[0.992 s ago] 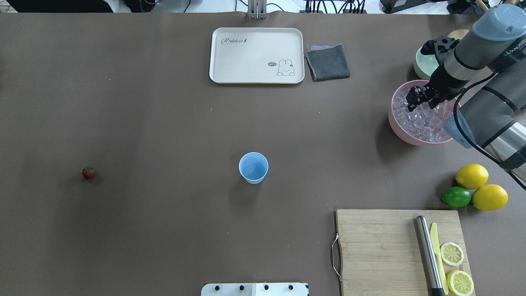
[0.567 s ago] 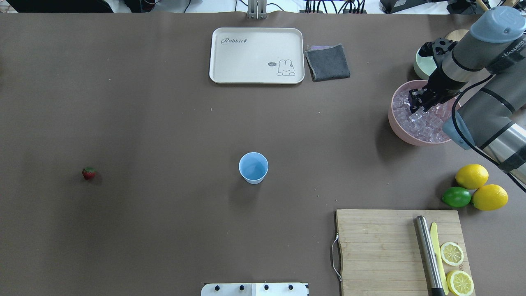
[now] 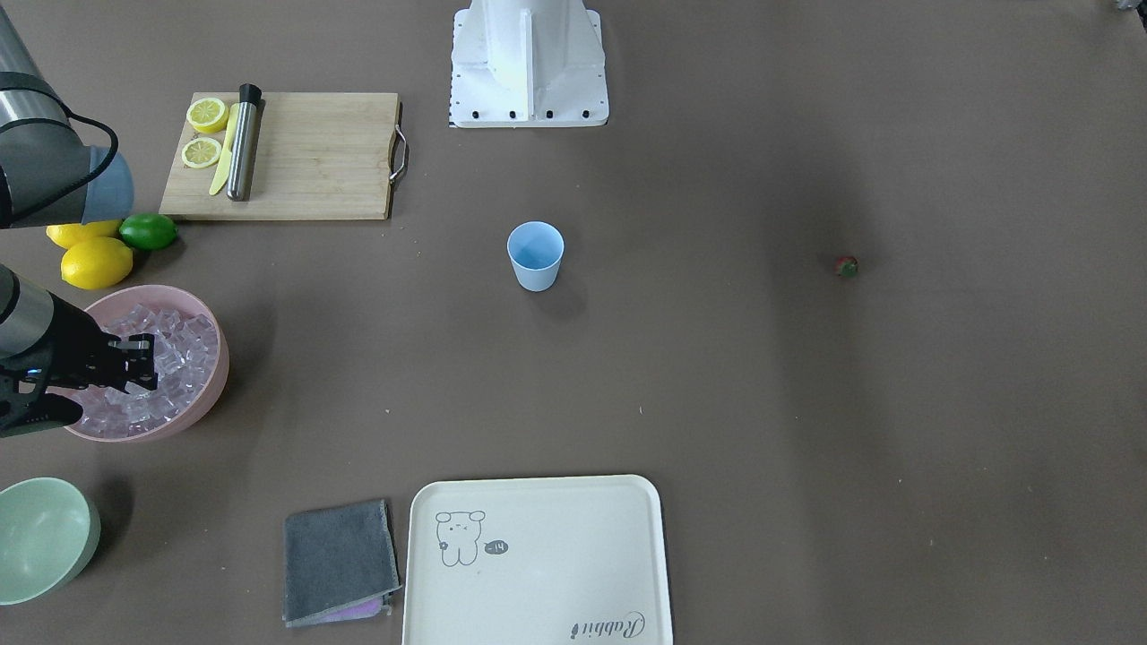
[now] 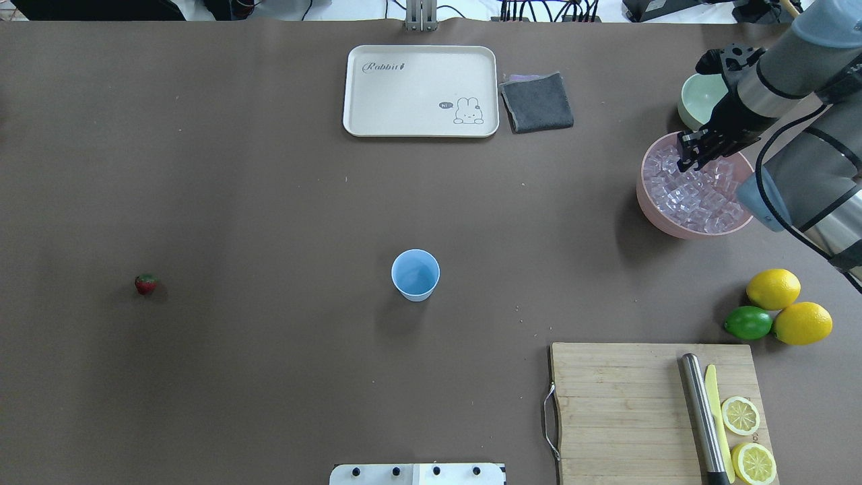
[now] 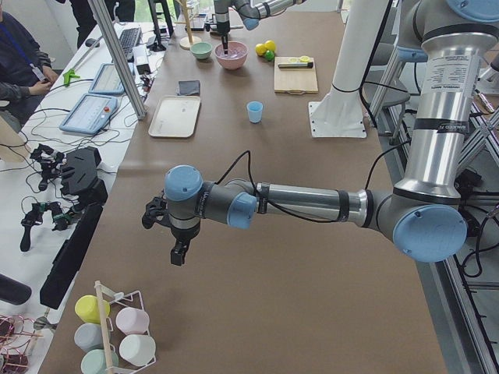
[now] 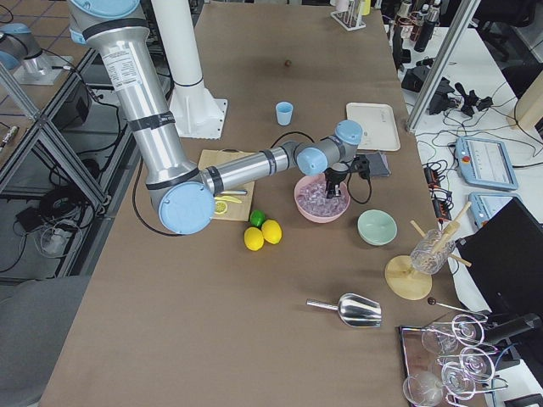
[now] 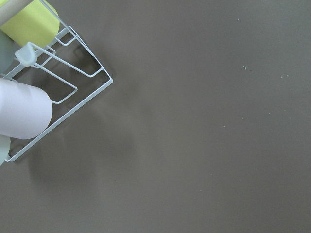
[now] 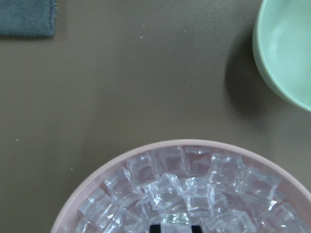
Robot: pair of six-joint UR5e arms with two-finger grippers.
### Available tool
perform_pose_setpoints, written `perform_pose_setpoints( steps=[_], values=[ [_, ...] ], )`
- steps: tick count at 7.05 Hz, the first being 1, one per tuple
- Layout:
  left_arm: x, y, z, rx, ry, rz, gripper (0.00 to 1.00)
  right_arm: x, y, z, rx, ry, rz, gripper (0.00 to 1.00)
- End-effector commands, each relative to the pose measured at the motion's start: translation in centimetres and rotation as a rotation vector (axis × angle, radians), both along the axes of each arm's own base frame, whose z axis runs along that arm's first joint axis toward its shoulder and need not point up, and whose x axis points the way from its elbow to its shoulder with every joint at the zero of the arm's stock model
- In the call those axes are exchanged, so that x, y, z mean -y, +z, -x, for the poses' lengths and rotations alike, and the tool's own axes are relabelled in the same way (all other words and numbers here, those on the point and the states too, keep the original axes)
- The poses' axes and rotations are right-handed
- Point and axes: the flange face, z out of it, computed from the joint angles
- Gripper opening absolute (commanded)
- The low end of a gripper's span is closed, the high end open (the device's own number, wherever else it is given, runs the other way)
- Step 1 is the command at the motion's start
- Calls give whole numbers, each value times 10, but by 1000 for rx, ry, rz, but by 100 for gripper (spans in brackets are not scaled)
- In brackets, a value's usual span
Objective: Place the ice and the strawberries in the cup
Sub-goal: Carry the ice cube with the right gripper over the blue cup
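Observation:
The light blue cup [image 4: 415, 275] stands upright and empty at the table's middle, also in the front view [image 3: 536, 255]. The small red strawberry [image 4: 145, 283] lies far to the left, alone. A pink bowl [image 4: 643, 195] at the right holds many clear ice cubes [image 4: 693, 199]. My right gripper [image 4: 693, 151] is over the bowl's far part, its fingers close together. In the right wrist view an ice cube [image 8: 175, 219] sits between the two dark tips. My left gripper [image 5: 178, 253] shows only in the exterior left view, far from the cup, so I cannot tell its state.
A cream tray [image 4: 417, 91] and a grey cloth [image 4: 537, 101] lie at the far edge. A pale green bowl [image 4: 697, 101] stands behind the pink bowl. Two lemons [image 4: 773, 288], a lime [image 4: 749, 322] and a cutting board [image 4: 619, 404] lie near right. A wire cup rack [image 7: 48, 87] is below the left wrist.
My right gripper's fingers drew together in the ice, and the gripper moved toward the far side of the pink bowl. Cup and strawberry have not moved.

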Motion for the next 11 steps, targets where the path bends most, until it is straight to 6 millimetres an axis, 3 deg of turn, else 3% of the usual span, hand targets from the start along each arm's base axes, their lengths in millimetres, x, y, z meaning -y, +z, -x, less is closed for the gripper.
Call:
perform_pose_setpoints(
  steps=[1,2,3,4,5,6,7,8,9,10,11],
  values=[
    [0,1,0,0,0,1,98,1,-34,-50,44,-18,-71,0],
    [0,1,-1,0,1,2,98,-8,-71,-34,58,-38,-86,0],
    [0,1,0,0,-1,2,98,-13,-118,-5,117,-32,-64,0],
    [0,1,0,0,-2,3,98,-26,-181,57,178,-3,10,0],
    [0,2,-2,0,1,5,98,-55,-243,127,233,77,54,0],
    [0,2,-3,0,3,6,98,-102,-278,198,294,140,70,0],
    [0,6,-3,0,3,12,98,-142,-295,246,295,154,55,0],
    [0,6,-3,0,3,14,98,-172,-296,278,283,162,48,0],
    [0,6,-3,-1,3,14,98,-191,-295,295,274,153,43,0],
    [0,6,-3,0,3,12,98,-200,-288,307,253,169,28,0],
    [0,6,-3,0,3,12,98,-200,-286,307,249,168,28,0]
  ],
)
